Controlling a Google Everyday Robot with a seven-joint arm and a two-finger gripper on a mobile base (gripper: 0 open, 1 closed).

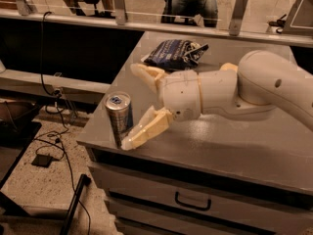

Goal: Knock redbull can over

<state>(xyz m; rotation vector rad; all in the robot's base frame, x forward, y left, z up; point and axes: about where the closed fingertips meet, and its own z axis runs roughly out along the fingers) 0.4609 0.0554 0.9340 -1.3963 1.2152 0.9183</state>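
The redbull can [119, 118] is a slim silver-and-blue can with a silver top. It stands upright at the front left corner of the grey cabinet top [230, 146]. My gripper [134, 105] is open, just right of the can at its height. Its near cream finger [144, 129] reaches down to the can's lower right side and seems to touch it. Its far finger [145, 74] sticks out behind and to the right of the can, apart from it. The white arm comes in from the right.
A dark blue foil snack bag [175, 53] lies at the back of the cabinet top. The cabinet has drawers with a handle [195, 202] below. Cables [54, 141] and a black pole [73, 204] lie on the floor at left. A railing [146, 18] runs behind.
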